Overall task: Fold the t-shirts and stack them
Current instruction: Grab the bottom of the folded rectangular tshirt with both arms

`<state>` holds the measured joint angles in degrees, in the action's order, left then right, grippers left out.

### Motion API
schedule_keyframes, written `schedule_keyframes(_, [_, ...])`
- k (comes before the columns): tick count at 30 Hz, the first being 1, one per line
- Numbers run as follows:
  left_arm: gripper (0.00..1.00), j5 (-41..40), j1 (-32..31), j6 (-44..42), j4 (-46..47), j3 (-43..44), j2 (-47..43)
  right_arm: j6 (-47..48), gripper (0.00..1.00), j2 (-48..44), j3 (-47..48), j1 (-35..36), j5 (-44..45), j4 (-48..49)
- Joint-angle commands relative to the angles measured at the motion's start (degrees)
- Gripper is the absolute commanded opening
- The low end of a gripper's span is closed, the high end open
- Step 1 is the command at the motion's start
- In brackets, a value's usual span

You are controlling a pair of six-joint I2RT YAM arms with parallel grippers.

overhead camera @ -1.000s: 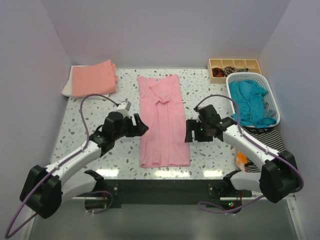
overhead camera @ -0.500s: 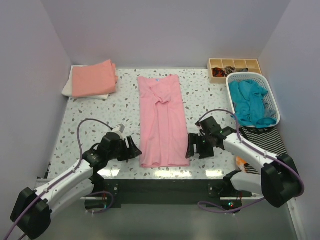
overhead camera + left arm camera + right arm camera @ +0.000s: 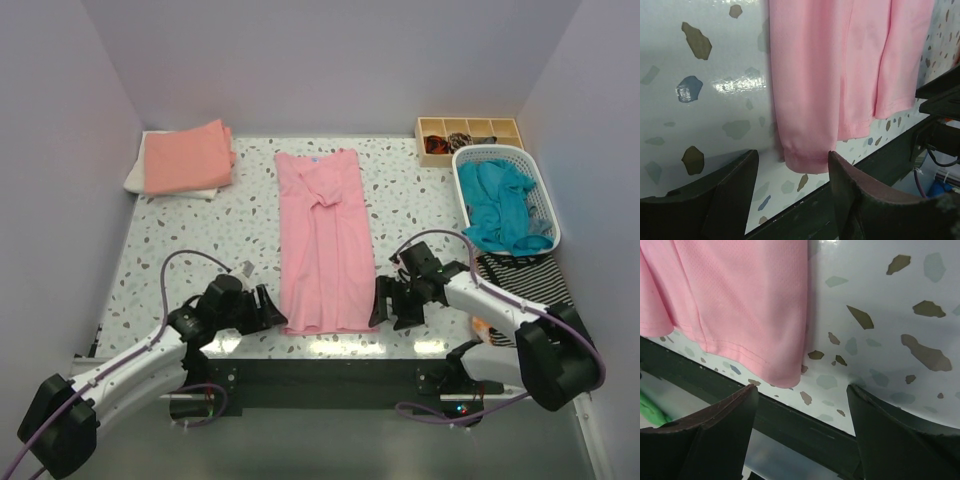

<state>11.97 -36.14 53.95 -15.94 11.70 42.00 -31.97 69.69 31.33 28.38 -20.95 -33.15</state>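
A light pink t-shirt lies folded into a long strip down the middle of the table, neck at the far end. My left gripper is open at its near left hem corner, jaws either side of the corner. My right gripper is open at the near right hem corner, not touching it. A salmon-orange tee lies folded on a white one at the far left. A teal tee is in the basket.
A white basket stands at the right, with a wooden compartment box behind it. A striped cloth lies right of my right arm. The table's near edge with a dark rail is just below both grippers.
Both grippers have moved toward the near edge along the shirt's sides, from its middle down to the hem corners. The pink shirt has not moved.
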Motion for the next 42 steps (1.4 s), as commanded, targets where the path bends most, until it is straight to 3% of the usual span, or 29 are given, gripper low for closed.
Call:
schedule_keyframes(1, [0.63, 3.32, -0.68, 2.03, 3.9, -3.0, 1.33, -2.4, 0.75, 1.32, -1.45, -0.08, -4.45, 5.28])
schedule_keyframes(4, [0.62, 3.85, -0.69, 2.21, 6.09, -4.05, 2.47, -3.45, 0.75, 2.2, -2.59, -0.08, -5.5, 8.09])
schedule_keyframes(14, [0.44, 7.1, -1.13, 3.52, 12.77, -7.4, 5.2, -5.91, 0.65, 6.59, -4.96, -0.08, -9.02, 15.21])
schedule_keyframes(20, [0.42, 7.89, -1.13, 4.14, 14.98, -8.54, 6.08, -7.14, 0.57, 9.58, -6.54, -0.08, -10.6, 19.78])
schedule_keyframes(25, [0.32, 8.42, -1.39, 4.41, 19.63, -9.24, 8.45, -6.88, 0.41, 11.43, -6.9, -0.08, -10.69, 21.46])
schedule_keyframes(30, [0.0, 8.42, -1.48, 3.79, 20.43, -8.46, 9.51, -6.35, 0.08, 11.17, -7.07, -0.08, -9.46, 20.93])
schedule_keyframes(32, [0.0, 7.72, -1.48, 2.74, 19.03, -7.58, 9.42, -6.18, 0.0, 10.64, -7.16, 0.01, -9.81, 21.28])
schedule_keyframes(42, [0.0, 3.07, -1.39, -2.27, 9.09, 4.81, 6.69, -3.98, 0.0, 0.19, -2.95, -0.17, -10.52, 17.33])
